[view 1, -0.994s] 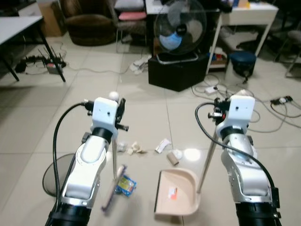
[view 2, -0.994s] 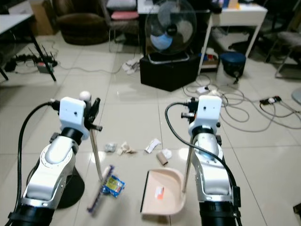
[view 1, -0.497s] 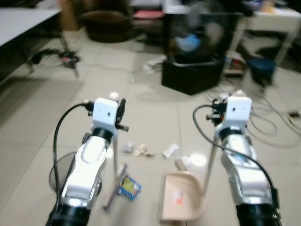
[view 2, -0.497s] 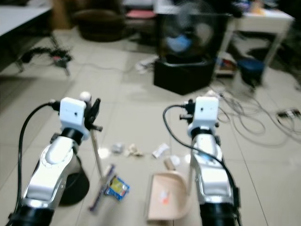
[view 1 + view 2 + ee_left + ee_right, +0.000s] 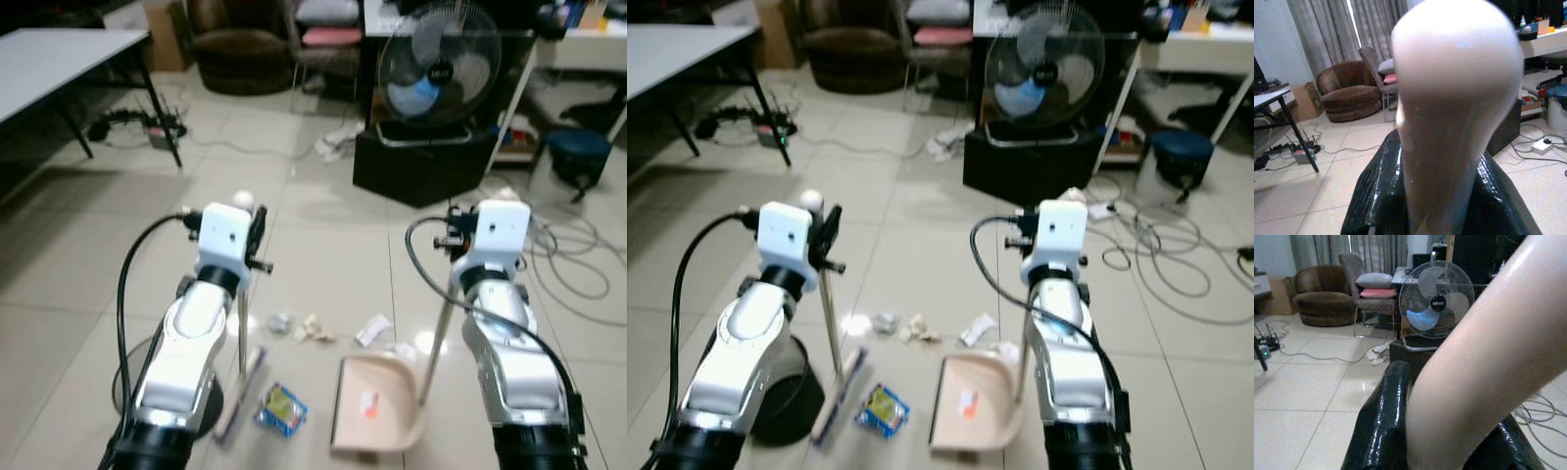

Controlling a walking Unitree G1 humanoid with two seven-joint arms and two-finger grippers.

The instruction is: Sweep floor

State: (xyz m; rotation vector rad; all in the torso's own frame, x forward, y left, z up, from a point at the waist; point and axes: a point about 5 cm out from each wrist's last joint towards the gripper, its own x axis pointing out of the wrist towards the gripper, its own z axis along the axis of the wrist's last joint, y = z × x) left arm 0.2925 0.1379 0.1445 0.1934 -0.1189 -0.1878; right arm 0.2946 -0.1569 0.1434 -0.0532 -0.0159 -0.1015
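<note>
Camera swung over; scraps unmoved. Left end effector (image 5: 247, 230) clamped on the slim metal-handled broom (image 5: 240, 333), right end effector (image 5: 460, 235) on the beige plastic dustpan (image 5: 377, 416); crumpled paper scraps (image 5: 313, 330) lie between them.

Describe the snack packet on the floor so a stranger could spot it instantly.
Start at the beige dustpan on the tiled floor between the robot's arms. Just to its left, beside the broom head, lies the snack packet. It is flat, blue and yellow; the scraps nearby are pale and crumpled.

Ahead: bare floor tiles (image 5: 323, 235) between the arms.
Far: black box (image 5: 423, 166) with fan (image 5: 438, 73).
Right: cables (image 5: 578, 264).
Far left: desk (image 5: 59, 59).
</note>
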